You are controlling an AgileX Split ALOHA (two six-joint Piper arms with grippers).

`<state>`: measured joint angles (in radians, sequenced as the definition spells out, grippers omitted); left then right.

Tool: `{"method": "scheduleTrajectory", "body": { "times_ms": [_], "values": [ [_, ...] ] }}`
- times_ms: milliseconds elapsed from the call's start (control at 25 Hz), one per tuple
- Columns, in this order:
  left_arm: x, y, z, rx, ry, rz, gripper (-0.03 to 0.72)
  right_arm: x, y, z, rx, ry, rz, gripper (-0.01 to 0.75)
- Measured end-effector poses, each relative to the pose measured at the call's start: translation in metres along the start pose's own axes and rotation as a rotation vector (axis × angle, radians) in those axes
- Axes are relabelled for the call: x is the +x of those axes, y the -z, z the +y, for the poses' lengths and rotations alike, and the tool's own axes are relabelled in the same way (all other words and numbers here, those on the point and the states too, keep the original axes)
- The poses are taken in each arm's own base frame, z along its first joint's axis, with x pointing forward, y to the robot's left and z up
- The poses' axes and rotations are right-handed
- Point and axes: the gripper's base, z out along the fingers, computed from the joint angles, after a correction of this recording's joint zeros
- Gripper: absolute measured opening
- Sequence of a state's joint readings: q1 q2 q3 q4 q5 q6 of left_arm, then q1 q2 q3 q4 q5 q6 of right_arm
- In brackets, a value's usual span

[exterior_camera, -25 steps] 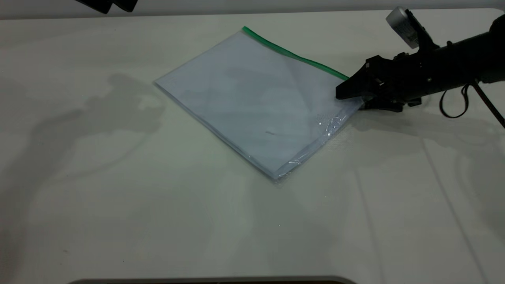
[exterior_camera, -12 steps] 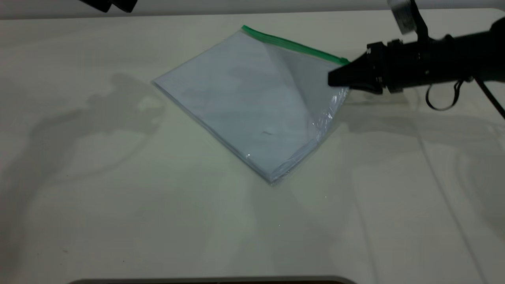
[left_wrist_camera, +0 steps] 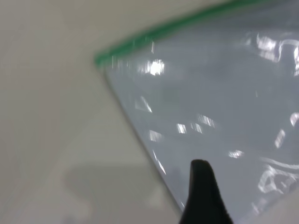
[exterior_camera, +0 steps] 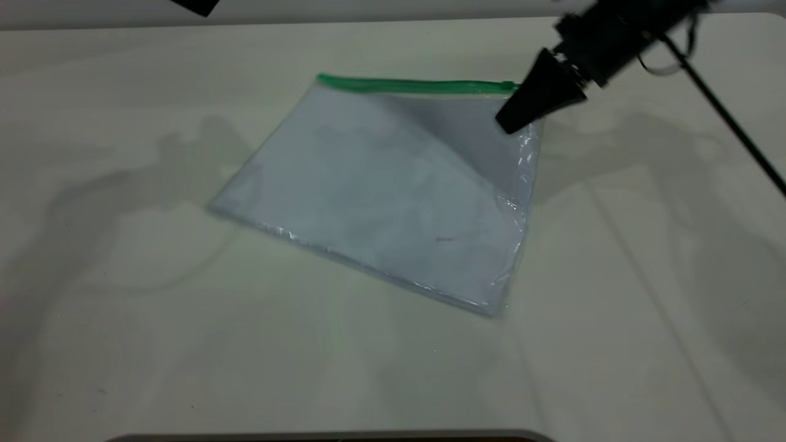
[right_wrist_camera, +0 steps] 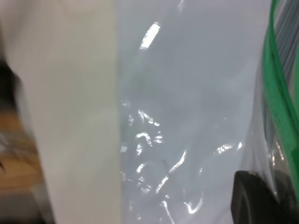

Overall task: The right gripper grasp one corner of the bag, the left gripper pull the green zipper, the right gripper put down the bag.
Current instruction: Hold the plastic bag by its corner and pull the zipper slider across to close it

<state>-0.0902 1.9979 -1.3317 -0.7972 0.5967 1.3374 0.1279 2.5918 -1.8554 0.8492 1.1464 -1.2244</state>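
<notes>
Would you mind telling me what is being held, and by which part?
The right gripper holds the bag by its corner beside the green zipper.

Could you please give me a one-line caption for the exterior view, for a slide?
The right gripper lifts the bag by the corner at the green zipper above the table.

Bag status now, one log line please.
right gripper: shut on corner of the bag, lifted | green zipper: unpulled | left gripper: away, top edge
</notes>
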Motion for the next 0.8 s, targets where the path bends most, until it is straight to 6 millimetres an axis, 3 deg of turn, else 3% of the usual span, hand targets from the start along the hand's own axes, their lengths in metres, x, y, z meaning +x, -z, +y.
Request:
{"method": "scheduleTrajectory", "body": {
  "times_ms": [160, 280, 640, 800],
  "values": [
    [-0.001, -0.007, 0.0, 0.023, -0.035, -0.041, 0.565, -0.041, -0.013, 0.027, 0.071, 0.15, 0.128, 0.033],
    [0.004, -0.017, 0.001, 0.044, -0.053, -0.04, 0.565, -0.063, -0.023, 0.048, 0.041, 0.218, 0.089, 0.033],
    [-0.005, -0.016, -0.001, 0.099, -0.11, -0.109, 0.565, -0.095, -0.03, 0.072, -0.146, 0.304, -0.274, 0.033],
    [-0.015, -0.011, -0.004, 0.145, -0.144, -0.157, 0.565, -0.101, -0.03, 0.077, -0.16, 0.36, -0.341, 0.033]
  ]
}}
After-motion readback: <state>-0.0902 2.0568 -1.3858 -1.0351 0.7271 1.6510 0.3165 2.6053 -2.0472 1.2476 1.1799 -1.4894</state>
